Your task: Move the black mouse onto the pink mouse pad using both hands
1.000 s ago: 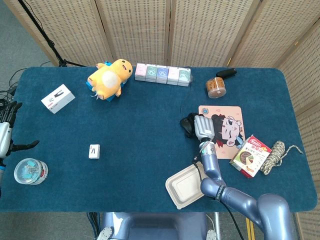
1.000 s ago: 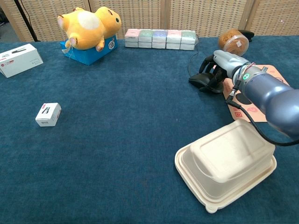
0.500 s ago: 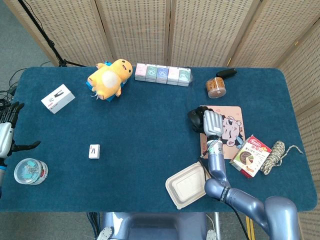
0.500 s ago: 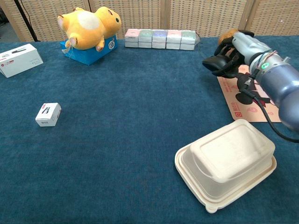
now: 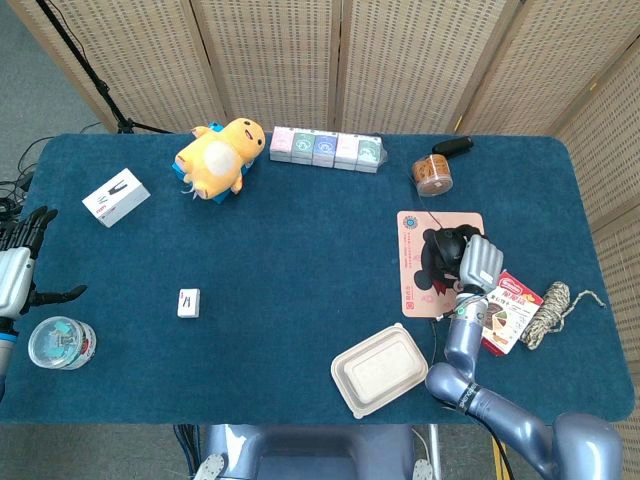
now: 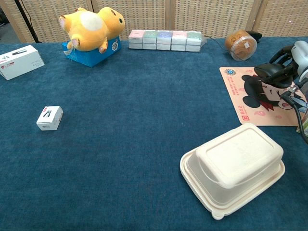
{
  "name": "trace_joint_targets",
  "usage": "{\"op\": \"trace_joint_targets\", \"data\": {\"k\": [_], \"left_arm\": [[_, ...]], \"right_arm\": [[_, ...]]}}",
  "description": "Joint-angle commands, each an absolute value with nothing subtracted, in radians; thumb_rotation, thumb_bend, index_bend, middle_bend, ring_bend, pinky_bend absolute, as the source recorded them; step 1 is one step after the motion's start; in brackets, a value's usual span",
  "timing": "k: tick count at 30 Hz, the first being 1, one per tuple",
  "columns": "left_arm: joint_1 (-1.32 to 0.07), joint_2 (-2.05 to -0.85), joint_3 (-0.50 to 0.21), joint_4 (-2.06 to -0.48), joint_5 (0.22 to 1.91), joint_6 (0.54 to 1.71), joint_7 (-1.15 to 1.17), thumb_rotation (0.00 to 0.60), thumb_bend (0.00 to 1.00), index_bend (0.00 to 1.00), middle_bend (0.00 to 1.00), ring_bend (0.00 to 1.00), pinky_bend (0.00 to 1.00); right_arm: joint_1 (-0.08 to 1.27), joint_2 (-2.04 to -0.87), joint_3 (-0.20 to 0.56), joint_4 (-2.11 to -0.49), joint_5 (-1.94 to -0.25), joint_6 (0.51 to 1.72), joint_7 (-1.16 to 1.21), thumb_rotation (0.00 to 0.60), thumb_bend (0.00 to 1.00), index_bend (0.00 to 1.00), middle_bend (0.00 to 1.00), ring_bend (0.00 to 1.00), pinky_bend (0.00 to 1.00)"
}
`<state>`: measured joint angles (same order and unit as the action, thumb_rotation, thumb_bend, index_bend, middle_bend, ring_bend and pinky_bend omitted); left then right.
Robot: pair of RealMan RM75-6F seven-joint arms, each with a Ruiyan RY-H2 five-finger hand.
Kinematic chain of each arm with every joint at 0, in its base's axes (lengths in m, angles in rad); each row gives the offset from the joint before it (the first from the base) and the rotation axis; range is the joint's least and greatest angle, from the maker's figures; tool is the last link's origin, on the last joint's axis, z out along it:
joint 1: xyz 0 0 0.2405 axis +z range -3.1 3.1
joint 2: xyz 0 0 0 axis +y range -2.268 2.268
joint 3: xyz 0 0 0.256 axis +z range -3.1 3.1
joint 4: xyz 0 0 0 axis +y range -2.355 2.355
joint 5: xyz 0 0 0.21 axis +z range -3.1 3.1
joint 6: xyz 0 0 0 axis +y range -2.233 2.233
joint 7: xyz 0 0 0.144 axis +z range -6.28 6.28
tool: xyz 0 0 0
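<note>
Right hand: right hand (image 5: 476, 262) holds the black mouse (image 6: 271, 71) above the pink mouse pad (image 5: 412, 260).
Mouse feel: likely light, rigid, smooth — grasp its sides.
Left hand: left hand (image 5: 18, 265) spread, empty.

right robot hand (image 6: 299, 57): cut by frame edge | black mouse (image 5: 447, 240): perhaps partly hidden

Right hand (image 5: 478, 263) clasped, left hand (image 5: 18, 268) spread

The desk (image 5: 300, 260) is deep blue. The mouse pad (image 5: 415, 270) is pink with a black-and-red cartoon print, the mouse (image 5: 447, 242) black. The plush toy (image 5: 218, 156) is yellow and white; the clamshell food box (image 5: 378, 369) cream.
</note>
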<state>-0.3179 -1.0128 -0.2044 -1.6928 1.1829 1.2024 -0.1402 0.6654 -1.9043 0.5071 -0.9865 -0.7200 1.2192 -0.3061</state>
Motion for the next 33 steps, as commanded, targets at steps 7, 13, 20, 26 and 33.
{"op": "trace_joint_targets", "data": {"k": [7,13,20,26,33], "left_arm": [[-0.329,-1.004,-0.206,-1.676,1.193,1.17,-0.178,0.6,0.05,0.0,0.0,0.0,0.0],[-0.335,-0.998,-0.207,-1.664,1.196,1.151,-0.201,0.6,0.05,0.0,0.0,0.0,0.0],[-0.341,-0.999,-0.205,-1.661,1.198,1.141,-0.203,0.6,0.05,0.0,0.0,0.0,0.0],[-0.339,-1.001,-0.204,-1.664,1.198,1.149,-0.196,0.6,0.05,0.0,0.0,0.0,0.0],[-0.343,-1.004,-0.202,-1.665,1.195,1.143,-0.188,0.6,0.05,0.0,0.0,0.0,0.0]], "right_arm": [[0.682,-1.992,0.55,-0.895,-0.689,1.259,-0.321,0.6,0.9,0.42,0.44,0.35,0.44],[0.689,-2.035,0.564,-0.837,-0.69,1.263,-0.309,0.6,0.9,0.41,0.44,0.35,0.44],[0.694,-2.066,0.579,-0.807,-0.709,1.269,-0.288,0.6,0.9,0.41,0.44,0.35,0.44],[0.697,-2.078,0.595,-0.772,-0.713,1.253,-0.276,0.6,0.9,0.42,0.44,0.35,0.44],[0.696,-2.082,0.605,-0.751,-0.72,1.243,-0.274,0.6,0.89,0.4,0.43,0.35,0.43]]}}
